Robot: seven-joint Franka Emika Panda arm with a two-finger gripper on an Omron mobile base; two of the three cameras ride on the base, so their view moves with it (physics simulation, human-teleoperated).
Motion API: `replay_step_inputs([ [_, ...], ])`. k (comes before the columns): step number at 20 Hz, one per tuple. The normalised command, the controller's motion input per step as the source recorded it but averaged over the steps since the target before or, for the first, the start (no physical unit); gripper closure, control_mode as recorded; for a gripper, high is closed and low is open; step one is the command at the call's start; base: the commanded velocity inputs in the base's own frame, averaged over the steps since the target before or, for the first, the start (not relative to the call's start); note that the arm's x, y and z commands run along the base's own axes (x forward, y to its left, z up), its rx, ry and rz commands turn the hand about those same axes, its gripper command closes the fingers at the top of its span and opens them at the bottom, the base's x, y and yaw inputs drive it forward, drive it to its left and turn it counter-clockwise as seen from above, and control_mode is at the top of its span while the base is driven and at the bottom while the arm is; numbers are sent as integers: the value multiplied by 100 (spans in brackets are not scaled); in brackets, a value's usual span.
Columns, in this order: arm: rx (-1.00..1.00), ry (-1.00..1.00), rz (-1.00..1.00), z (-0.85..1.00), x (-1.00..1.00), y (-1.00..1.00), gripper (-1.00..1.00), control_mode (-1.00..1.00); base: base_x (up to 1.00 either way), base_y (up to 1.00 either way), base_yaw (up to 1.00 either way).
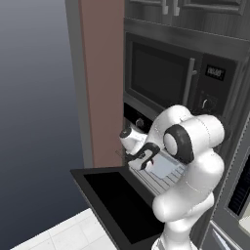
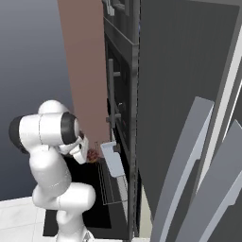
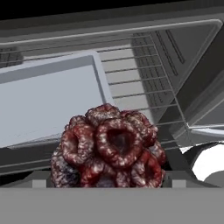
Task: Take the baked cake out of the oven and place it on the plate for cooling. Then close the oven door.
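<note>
Cake [image 3: 107, 148]: dark red, lumpy, directly in front of the hand camera, close to the gripper [image 1: 145, 158], over the front edge of the pulled-out wire rack [image 3: 144, 74]. Gripper jaws wide; fingertips on either side of the cake, but contact cannot be told. Pale tray [image 3: 48, 98] lies on the rack behind the cake, toward the left side. Oven door [image 1: 114, 200] is dropped open, flat. Oven [image 1: 141, 122] sits below the microwave [image 1: 180, 78].
</note>
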Motion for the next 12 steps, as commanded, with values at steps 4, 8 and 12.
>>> replay_step_inputs([
  [4,5,-1,4,100,-44,32,100,-100,0,0,0],
  [8,8,0,1,100,-14,10,100,-100,0,0,0],
  [12,5,5,0,100,-12,1,100,-100,0,0,0],
])
